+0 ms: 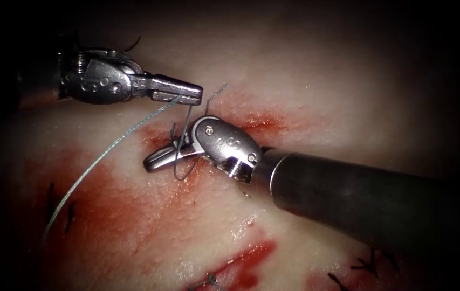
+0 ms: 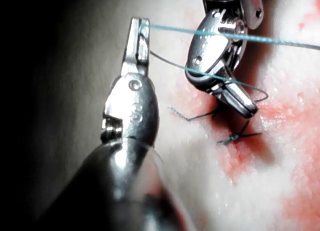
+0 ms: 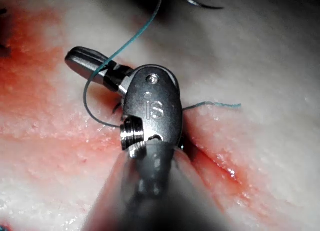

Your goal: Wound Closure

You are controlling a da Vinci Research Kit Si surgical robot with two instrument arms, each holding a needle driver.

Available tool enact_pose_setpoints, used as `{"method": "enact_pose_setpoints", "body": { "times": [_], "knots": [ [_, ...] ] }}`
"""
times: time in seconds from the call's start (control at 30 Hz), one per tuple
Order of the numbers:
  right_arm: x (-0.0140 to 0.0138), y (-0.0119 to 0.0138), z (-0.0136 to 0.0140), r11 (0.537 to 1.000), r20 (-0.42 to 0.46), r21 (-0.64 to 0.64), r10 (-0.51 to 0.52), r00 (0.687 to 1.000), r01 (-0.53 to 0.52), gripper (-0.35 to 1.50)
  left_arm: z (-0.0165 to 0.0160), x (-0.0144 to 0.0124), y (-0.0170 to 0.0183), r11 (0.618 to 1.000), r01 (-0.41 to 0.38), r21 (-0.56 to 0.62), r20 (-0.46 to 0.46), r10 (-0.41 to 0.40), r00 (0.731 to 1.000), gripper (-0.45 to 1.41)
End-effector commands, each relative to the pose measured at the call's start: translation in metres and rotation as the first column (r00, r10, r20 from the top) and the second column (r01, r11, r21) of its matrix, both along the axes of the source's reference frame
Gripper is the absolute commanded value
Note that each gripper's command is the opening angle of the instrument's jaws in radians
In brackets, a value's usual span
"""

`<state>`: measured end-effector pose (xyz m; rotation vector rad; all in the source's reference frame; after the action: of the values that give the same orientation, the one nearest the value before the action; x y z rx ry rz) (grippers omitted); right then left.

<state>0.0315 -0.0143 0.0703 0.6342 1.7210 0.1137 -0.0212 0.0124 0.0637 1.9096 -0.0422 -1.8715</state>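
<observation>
The left tool point(image 1: 194, 92) hovers over the pale tissue point(image 1: 337, 81) at the upper left, jaws shut on the blue thread point(image 1: 105, 148) near their tip point(image 2: 139, 31). From that grip one strand trails down to the left. Another drops to a loop point(image 1: 178, 173) wound round the right tool's jaws point(image 1: 151, 161). Those jaws lie shut over the red cut point(image 1: 262, 124), pointing left, with nothing seen between them point(image 3: 75, 58). A short free thread tail point(image 1: 218, 92) sticks up beside the right tool's wrist. A dark stitch point(image 1: 174, 134) sits in the tissue under the loop.
Red fluid point(image 1: 105, 215) stains the tissue left of and below the tools. A second red cut point(image 1: 243, 261) lies at the lower edge. Dark cut thread ends point(image 1: 367, 264) of older stitches stand at the lower right and lower left point(image 1: 52, 199). The right tool's shaft point(image 1: 359, 194) crosses the lower right.
</observation>
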Motion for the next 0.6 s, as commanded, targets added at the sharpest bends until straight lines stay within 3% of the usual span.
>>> {"method": "enact_pose_setpoints", "body": {
  "times": [0.03, 0.13, 0.3, 0.47, 0.6],
  "knots": [
    [0.0011, 0.0001, 0.0002, 1.0, -0.028, 0.009, 0.002, 1.0, -0.001, -0.35, 0.0008, -0.0003, 0.0012, 1.0, 0.014, -0.004, 0.008, -0.014, 1.0, -0.45],
    [0.0011, -0.0002, 0.0, 1.0, -0.065, 0.03, -0.003, 0.998, 0.005, -0.35, 0.0023, 0.0002, 0.0021, 0.999, 0.034, -0.008, 0.012, -0.034, 0.999, -0.45],
    [0.0004, -0.0005, -0.0005, 0.99, -0.062, 0.094, 0.114, 0.991, -0.108, -0.35, 0.0047, 0.0011, 0.0029, 0.998, 0.063, -0.03, -0.012, -0.063, 0.998, -0.45],
    [-0.0007, 0.0, -0.001, 0.951, -0.041, 0.191, 0.254, 0.966, -0.242, -0.35, 0.0083, 0.0022, 0.0025, 0.992, 0.095, -0.086, -0.079, -0.101, 0.992, -0.45],
    [-0.0018, 0.0012, -0.0022, 0.909, -0.02, 0.259, 0.343, 0.939, -0.327, 0.02, 0.0111, 0.0032, 0.0016, 0.987, 0.103, -0.124, -0.109, -0.117, 0.987, -0.45]
  ]
}}
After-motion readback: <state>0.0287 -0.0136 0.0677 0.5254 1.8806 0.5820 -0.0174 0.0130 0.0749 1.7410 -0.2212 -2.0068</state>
